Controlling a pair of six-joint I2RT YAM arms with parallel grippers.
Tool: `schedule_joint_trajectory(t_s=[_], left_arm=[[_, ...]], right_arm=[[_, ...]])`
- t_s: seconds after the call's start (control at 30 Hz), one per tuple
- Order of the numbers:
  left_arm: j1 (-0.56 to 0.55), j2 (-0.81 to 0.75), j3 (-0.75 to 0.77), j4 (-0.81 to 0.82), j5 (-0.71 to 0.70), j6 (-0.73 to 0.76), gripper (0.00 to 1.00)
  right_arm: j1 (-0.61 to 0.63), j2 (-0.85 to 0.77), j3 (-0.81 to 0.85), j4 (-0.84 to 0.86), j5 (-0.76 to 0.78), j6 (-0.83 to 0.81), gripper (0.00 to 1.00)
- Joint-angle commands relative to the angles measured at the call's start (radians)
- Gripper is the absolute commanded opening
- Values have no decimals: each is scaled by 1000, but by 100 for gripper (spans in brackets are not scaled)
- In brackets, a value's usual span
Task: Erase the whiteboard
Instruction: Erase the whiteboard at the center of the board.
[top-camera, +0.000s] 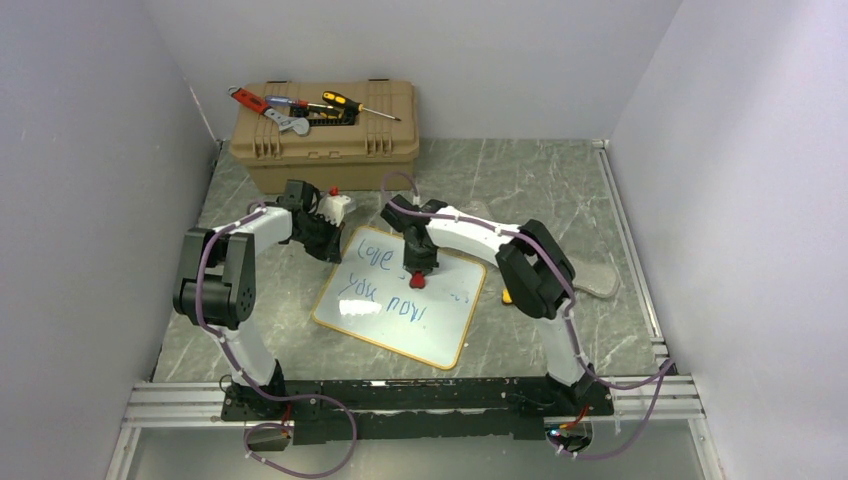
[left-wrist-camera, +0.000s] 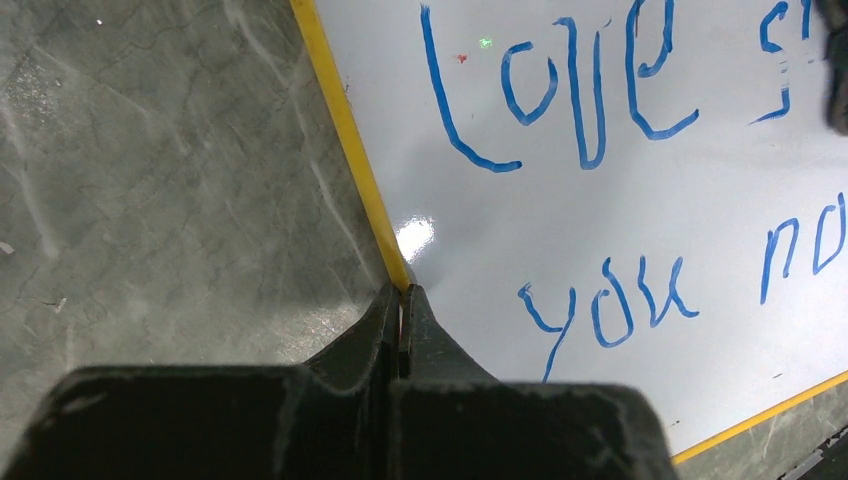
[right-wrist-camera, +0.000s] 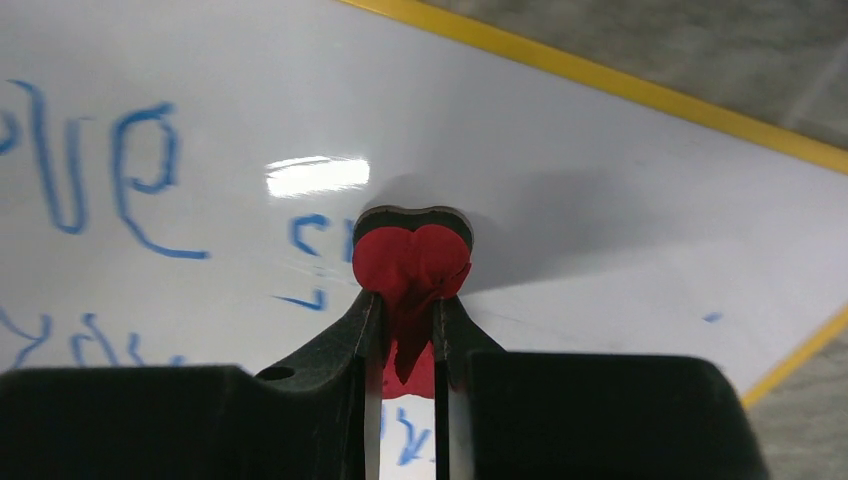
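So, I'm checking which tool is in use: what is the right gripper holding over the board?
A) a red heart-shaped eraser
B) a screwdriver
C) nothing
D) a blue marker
A: the right wrist view shows the right gripper shut on a red heart-shaped eraser, its dark pad facing the whiteboard.

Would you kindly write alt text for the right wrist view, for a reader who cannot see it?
The right tool grips a red heart-shaped eraser against the glossy whiteboard. Blue handwriting, partly smudged beside the eraser, lies to the left; the board's yellow frame crosses the upper right.
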Motion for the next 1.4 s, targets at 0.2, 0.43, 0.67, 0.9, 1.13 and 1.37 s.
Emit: schedule_joint_trajectory(t_s=[0.2,0.43,0.67,0.9,1.13,1.37], left_arm=[[-9,27,-69,-79,-93,4,0],[-9,23,-68,-85,-95,7,0],[-9,30,-53,-86,-83,0,0],[-8,32,-50,-89,-95,6,0],[-7,14,-52,-104,-119,1,0],[5,-14,-75,-100,-148,-13,0]], right_arm=[[34,124,146,-13,-36,-7,0],[-24,-172,-204,-102,20,-60,0],[-72,-327,-419,-141,42,-80,0],[-44,-213,-366,-40,2,-58,0],[-22,-75,-188,42,-43,-66,0],[11,5,-98,142,-100,-30,0]])
